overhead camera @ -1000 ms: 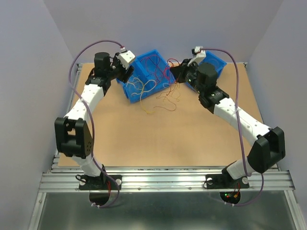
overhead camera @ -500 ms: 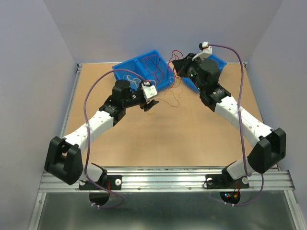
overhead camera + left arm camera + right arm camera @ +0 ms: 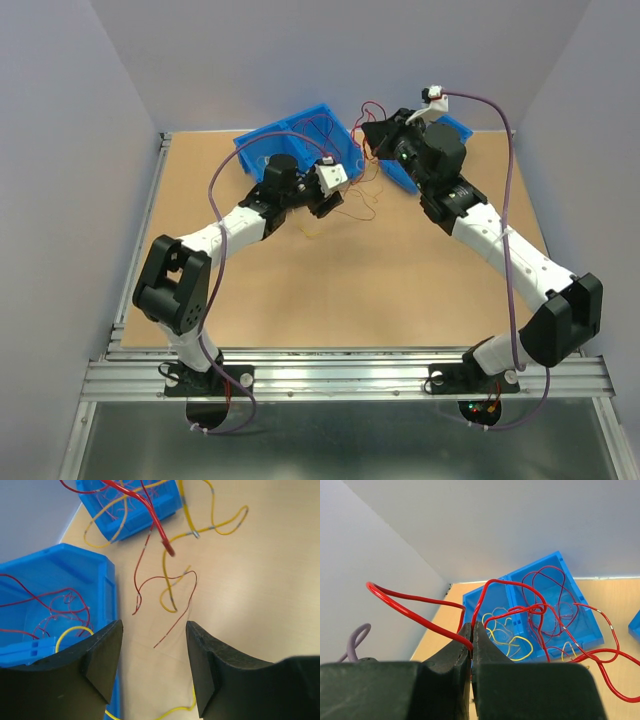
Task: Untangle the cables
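**A:** Where are the cables to be found?

**B:** The cables (image 3: 220,527) are scattered. A thick red cable (image 3: 368,586) is pinched in the right claw (image 3: 471,630), which is closed fully on it and held raised above the tabletop (image 3: 350,290). From there its loops are seen falling towards a blue bin (image 3: 580,600), where more red and yellow strands are heaped. Whether it is knotted into that heap cannot be told. Other thin red and yellow strands are laid loose on the tabletop between the bins.

**A:** And the left claw?

**B:** The left claw (image 3: 153,630) is held well open, with nothing gripped, above the loose strands and just beside the bin of heaped strands.

**A:** What could go wrong?

**B:** If the red cable is drawn higher while snagged, a knot would probably be tightened, not freed, and the light bin could be dragged or tipped. The cable could also be lost from so narrow a pinch. If the left claw is closed carelessly, several strands might be taken together, or the bin wall caught. Strands lying flat may simply be missed.
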`<state>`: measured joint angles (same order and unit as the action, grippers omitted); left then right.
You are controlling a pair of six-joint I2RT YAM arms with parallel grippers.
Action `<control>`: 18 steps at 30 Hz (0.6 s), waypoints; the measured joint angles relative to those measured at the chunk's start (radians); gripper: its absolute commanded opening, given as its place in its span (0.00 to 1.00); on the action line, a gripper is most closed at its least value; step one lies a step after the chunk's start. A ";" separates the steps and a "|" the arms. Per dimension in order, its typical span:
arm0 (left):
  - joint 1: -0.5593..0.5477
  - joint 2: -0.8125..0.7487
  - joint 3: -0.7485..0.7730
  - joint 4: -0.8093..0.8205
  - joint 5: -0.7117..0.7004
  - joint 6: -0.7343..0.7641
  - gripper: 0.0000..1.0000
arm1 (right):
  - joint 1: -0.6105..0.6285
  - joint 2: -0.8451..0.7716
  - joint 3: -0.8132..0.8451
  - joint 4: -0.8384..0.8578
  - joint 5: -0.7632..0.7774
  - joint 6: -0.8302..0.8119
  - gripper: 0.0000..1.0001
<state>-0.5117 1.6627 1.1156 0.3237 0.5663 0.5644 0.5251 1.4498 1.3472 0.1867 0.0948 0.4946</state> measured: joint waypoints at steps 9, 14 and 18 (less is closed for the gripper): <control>-0.004 0.070 0.081 0.058 0.059 -0.056 0.51 | 0.000 -0.004 0.000 0.000 0.011 0.000 0.01; -0.004 0.070 0.081 0.066 0.112 -0.075 0.03 | 0.000 -0.004 0.000 0.000 0.018 0.000 0.01; -0.004 0.070 0.081 0.073 0.138 -0.094 0.00 | 0.000 -0.004 0.000 0.001 0.029 0.000 0.00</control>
<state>-0.5159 1.7329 1.1965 0.3969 0.7044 0.4702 0.5251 1.4460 1.3472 0.1875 0.1242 0.4946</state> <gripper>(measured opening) 0.024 0.032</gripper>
